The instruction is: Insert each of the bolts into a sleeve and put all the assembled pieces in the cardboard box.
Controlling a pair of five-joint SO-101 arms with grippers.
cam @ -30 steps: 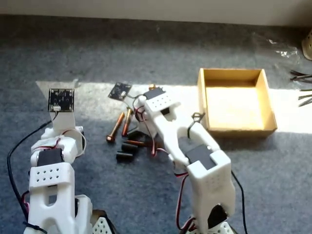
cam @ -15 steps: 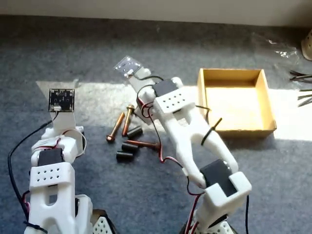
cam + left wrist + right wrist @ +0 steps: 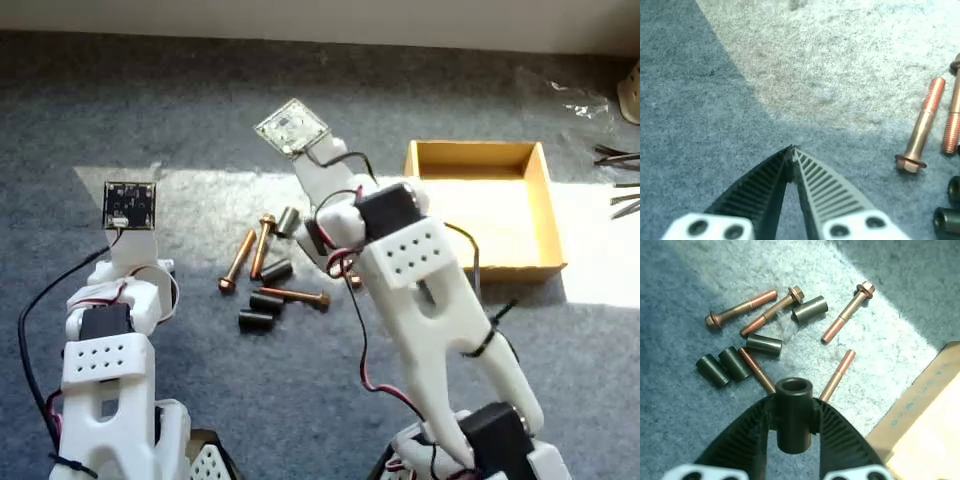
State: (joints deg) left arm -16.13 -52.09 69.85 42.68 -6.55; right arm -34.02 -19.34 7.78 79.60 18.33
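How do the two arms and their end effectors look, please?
The left arm and right arm have white plastic shells with rows of small holes, black motors, and thin red and black cables. Each wrist carries a small square circuit board. The left end effector and right end effector have tapered, ribbed fingers.

My right tool (image 3: 793, 402) and its held sleeve (image 3: 794, 427) hid one end each of one bolt (image 3: 756, 371) and a second bolt (image 3: 838, 374). The left wrist view's edge cut off another sleeve (image 3: 946, 221).
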